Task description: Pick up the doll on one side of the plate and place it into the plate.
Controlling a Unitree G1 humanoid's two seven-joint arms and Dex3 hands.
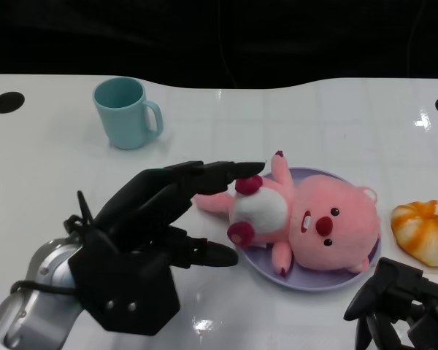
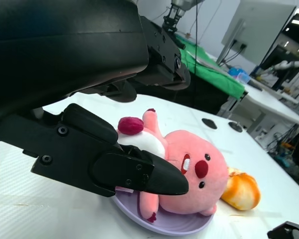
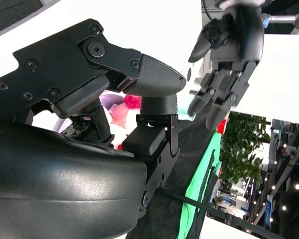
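Table (image 1: 51, 157), white and glossy, carried everything you needed to note at this moment. Left hand (image 1: 157, 219), black and many-fingered on its silver forearm, was the largest thing on it: fingers spread, long ones reaching toward the plate, thumb low and apart. It held nothing. Whether the fingertips (image 1: 241, 169) brushed the doll's raised foot or only overlapped it in the head view, you could not tell.

Pink plush doll with a white belly and dark red paws (image 1: 306, 219) lay on its back on the round lilac plate (image 1: 328, 279). Its long axis ran across the plate, head toward the robot's right, feet and tail end toward the left hand; the tail end overhung the plate's left rim. The left wrist view showed the same: doll (image 2: 189, 169) inside the plate (image 2: 174, 226), just beyond the thumb.

So the doll lay directly ahead of the left fingers, and the left hand was the nearer one. Judged from this, placement looked done, and the next move would be to draw that hand back clear of the feet without dragging the toy.

Right hand (image 1: 401, 306) hung at the near edge, fingers curled downward, empty, apart from the plate.

Pale blue mug (image 1: 125, 113) stood well apart at the back; orange-and-white bun-shaped toy (image 1: 425, 230) lay beside the plate on the right.
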